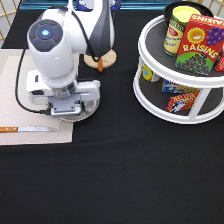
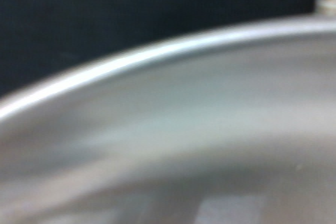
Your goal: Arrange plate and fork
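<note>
- The bench point(image 1: 115, 175) has a black cloth over it, and a pale placemat point(image 1: 20, 100) lies at the exterior view's left edge.
- A white two-tier turntable rack point(image 1: 150, 60) stands well to the right of the placemat in the exterior view, loaded with a raisins box point(image 1: 200, 47), a can point(image 1: 176, 30) and more packets on the lower shelf.
- The arm's gripper point(image 1: 67, 111) is low over the placemat's right edge, right on top of the plate point(image 1: 85, 111); can't tell how the jaws stand, the hand hides them.
- The plate sits half on the placemat, half on the black cloth. The wrist view is just its shiny rim point(image 2: 150, 52) up close.
- A tan wooden coaster point(image 1: 111, 59) lies beyond the placemat's top right corner, behind the arm.
- A knife point(image 1: 27, 129) lies along the placemat's bottom edge.
- The fork's orange handle shows on the coaster in the exterior view; the arm hides the rest.
</note>
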You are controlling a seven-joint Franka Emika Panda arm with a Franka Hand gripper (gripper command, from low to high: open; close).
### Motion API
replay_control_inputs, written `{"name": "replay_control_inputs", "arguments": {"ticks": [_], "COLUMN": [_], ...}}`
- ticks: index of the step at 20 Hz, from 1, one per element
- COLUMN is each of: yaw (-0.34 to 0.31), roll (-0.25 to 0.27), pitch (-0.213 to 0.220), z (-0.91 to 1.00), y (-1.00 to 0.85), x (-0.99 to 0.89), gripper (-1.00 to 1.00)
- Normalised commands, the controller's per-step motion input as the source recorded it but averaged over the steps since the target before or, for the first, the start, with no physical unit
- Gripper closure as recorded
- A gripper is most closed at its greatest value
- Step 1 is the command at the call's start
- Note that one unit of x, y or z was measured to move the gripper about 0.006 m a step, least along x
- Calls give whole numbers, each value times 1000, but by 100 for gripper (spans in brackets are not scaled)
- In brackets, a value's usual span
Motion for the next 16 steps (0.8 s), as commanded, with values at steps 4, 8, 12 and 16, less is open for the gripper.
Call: {"name": "replay_control_inputs", "arguments": {"ticks": [4,8,12,16], "yaw": [0,0,0,0], "roll": [137,127,111,85], "pitch": [0,-3,-44,-60], "z": [-94,-175,-296,-317], "y": [-916,-843,-649,-516], "x": [-292,-508,-746,-874], "gripper": [-100,-100,-100,-100]}}
